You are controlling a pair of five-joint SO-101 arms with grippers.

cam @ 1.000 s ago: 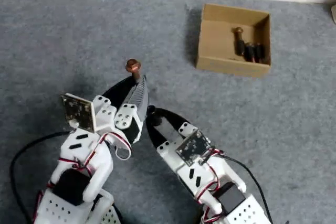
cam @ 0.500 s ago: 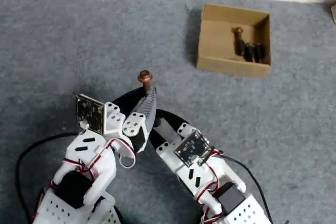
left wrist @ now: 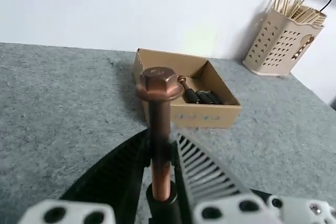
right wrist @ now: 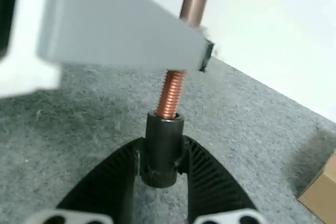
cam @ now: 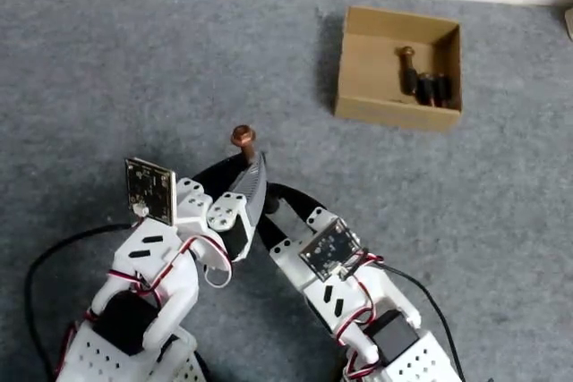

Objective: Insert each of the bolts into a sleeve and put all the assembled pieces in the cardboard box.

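My left gripper (left wrist: pixel 157 156) is shut on a copper bolt (left wrist: pixel 158 124), held upright with its hex head on top. The bolt's threaded tip (right wrist: pixel 170 95) sits in the mouth of a black sleeve (right wrist: pixel 161 148), which my right gripper (right wrist: pixel 161 169) holds shut between its black fingers. In the high view the bolt head (cam: pixel 243 137) shows above the left gripper (cam: pixel 251 176), with the right gripper (cam: pixel 273 216) just beside and below it. The cardboard box (cam: pixel 358 78) lies at the far right with assembled pieces (cam: pixel 423 82) inside.
A beige perforated holder with sticks (left wrist: pixel 281 40) stands beyond the box against the white wall. Grey felt (cam: pixel 107 69) covers the table around both arms.
The left gripper carried the bolt rightward and toward the right gripper, bringing it over the sleeve; the bolt tip now rests in the sleeve's mouth. The right arm barely moved.
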